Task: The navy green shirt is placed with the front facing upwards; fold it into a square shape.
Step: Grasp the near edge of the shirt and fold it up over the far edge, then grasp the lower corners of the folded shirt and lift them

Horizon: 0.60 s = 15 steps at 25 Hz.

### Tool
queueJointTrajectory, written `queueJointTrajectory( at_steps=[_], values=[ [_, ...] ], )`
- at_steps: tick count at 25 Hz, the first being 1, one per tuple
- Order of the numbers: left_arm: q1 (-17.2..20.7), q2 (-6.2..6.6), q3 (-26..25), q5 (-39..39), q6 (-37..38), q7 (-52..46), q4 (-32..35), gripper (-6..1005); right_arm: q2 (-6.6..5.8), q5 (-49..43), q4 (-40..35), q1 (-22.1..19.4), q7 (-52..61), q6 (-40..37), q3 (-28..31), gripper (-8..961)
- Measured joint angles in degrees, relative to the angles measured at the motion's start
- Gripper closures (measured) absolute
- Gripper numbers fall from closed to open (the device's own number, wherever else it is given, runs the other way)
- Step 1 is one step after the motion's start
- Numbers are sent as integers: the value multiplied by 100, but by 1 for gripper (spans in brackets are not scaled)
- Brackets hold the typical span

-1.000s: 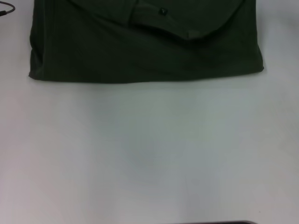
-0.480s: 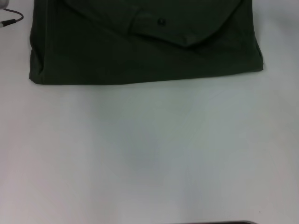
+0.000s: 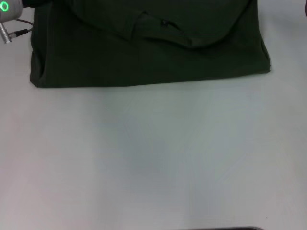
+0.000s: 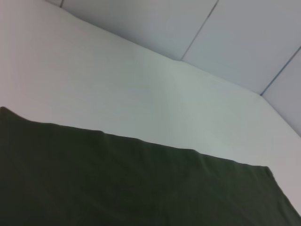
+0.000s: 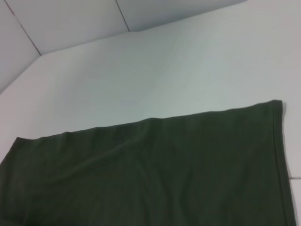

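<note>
Item: dark green shirt (image 3: 144, 52). Location: top of the head view frame, flat on the white counter (image 3: 153, 158), spanning from near the left edge to right of centre. Condition: folded into a broad rectangular block; near edge straight, running across the frame; a curved fabric layer with the collar (image 3: 163, 31) lies on top, upper centre. Both wrist views show the same dark cloth (image 4: 131, 183) (image 5: 150, 165) against the pale counter, its edge straight, with grey wall panels (image 4: 188, 23) beyond.

Item: left arm (image 3: 10, 14). Location: upper left corner of the head view, a silver section with a green light and a cable, beside the shirt's left edge. Fingers: out of sight, state cannot be told.

Item: right arm. Fingers: not visible, state cannot be told.
</note>
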Motion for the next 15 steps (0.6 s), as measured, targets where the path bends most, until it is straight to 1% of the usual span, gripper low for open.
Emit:
queueJointTrajectory(
  at_steps=[1,2,3,5,7,8,10,13,15],
  values=[
    [11,-39,-3,-10,-67,9,8,919,12,0,23,-1,-1,35,-2,912],
    [11,-39,-3,-10,-67,9,8,917,27,0,40,-3,-2,61,-4,912],
    [31,-108,-6,-24,-194,27,25,914,42,0,52,-6,-2,77,-4,912],
    [44,-161,-6,-48,-272,90,29,909,75,-1,71,-22,-2,114,-7,912],
    [64,-196,-7,-131,-311,238,15,904,110,-1,79,-43,-2,142,-14,912],
    [76,-211,-7,-166,-311,296,7,883,123,-1,81,-54,-2,158,-24,912],
    [108,-245,-11,-262,-315,415,4,842,133,-1,84,-72,-2,174,-57,860],
    [164,-259,-12,-392,-365,469,0,780,140,-1,90,-83,-3,165,-148,783],
    [233,-263,-10,-520,-396,471,21,739,144,-1,91,-89,-3,167,-209,690]
  ],
)
